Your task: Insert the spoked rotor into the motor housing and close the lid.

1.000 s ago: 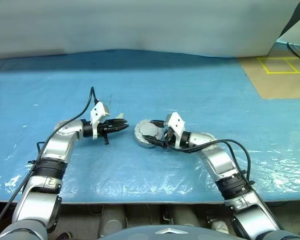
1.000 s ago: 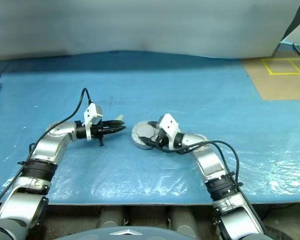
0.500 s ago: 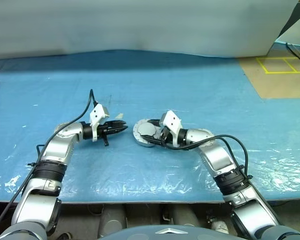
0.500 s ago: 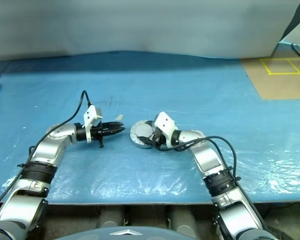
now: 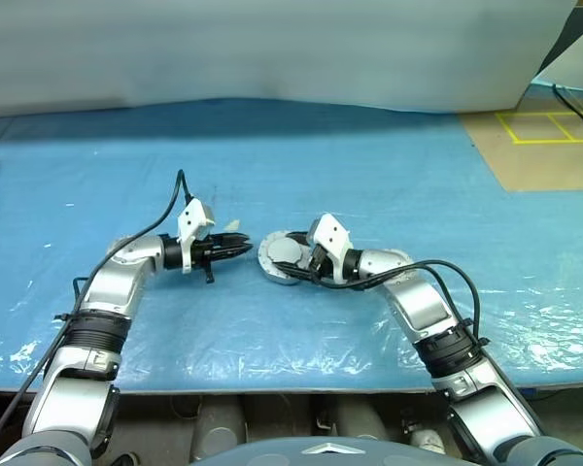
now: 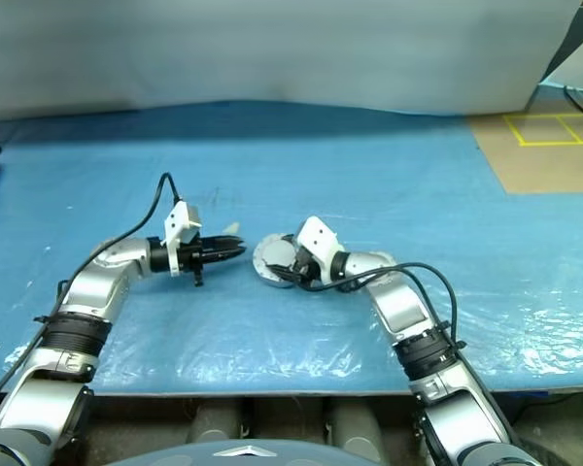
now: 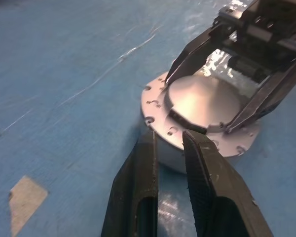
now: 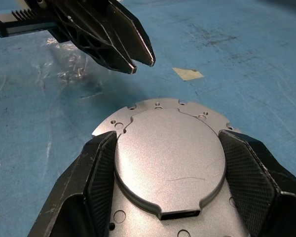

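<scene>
On a blue plastic-covered table (image 5: 389,165), the robot's left gripper (image 5: 241,244) hangs just beside the assembled motor unit, its two black fingers (image 7: 138,187) drawn nearly together with only a slim gap and nothing between them; in the left wrist view their tips sit near the unit's rim without clearly touching it. A small tan scrap of tape (image 8: 188,73) lies on the sheet close by.

At centre, the lid (image 8: 170,155), plain grey face up with its raised boss, sits on the motor housing (image 7: 160,148), whose silver wall shows beneath the flange. The spoked rotor cannot be seen; judging by the covered cup, it is probably already inside.

To the right, the right gripper (image 5: 306,264) straddles the lid's raised boss, its fingers (image 8: 96,170) spread wide and pressed against opposite sides of it, so it has the lid in hand.

The unit looks like machined metal: rigid, fairly heavy for its size, and smooth enough to slip under a loose pinch. The stepped edge of the boss, where the right fingers already bear, appears the surest hold; the thin drilled flange offers a second purchase for steadying from the side.
</scene>
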